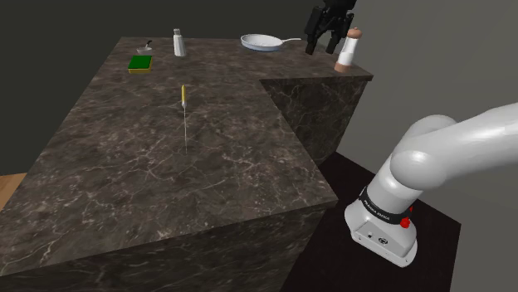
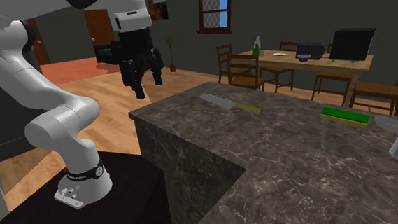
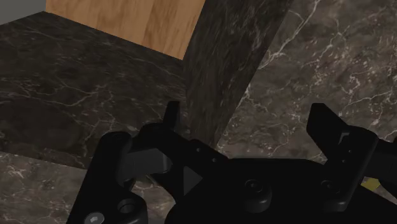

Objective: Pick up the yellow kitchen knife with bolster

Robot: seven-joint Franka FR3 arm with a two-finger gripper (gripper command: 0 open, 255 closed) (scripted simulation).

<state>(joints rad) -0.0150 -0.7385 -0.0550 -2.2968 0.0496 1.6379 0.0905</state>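
The knife (image 1: 183, 116) lies flat on the dark marbled counter (image 1: 124, 182), its yellow handle toward the far side and its thin grey blade pointing to the near edge. In the second exterior view the knife (image 2: 229, 103) rests near the counter's far edge. My black gripper (image 1: 322, 46) hangs open in the air above the counter's far right corner, well away from the knife and holding nothing. The second exterior view has the gripper (image 2: 149, 87) beyond the counter's left end. In the wrist view the fingers (image 3: 170, 118) stand wide apart over the counter's step.
A green sponge (image 1: 141, 63), a shaker (image 1: 178, 43) and a white pan (image 1: 264, 41) stand along the far edge, with a grinder (image 1: 349, 50) beside the gripper. The counter has a deep notch (image 1: 307, 116) at the shoulder view's right. A dining table with chairs (image 2: 307, 60) stands beyond.
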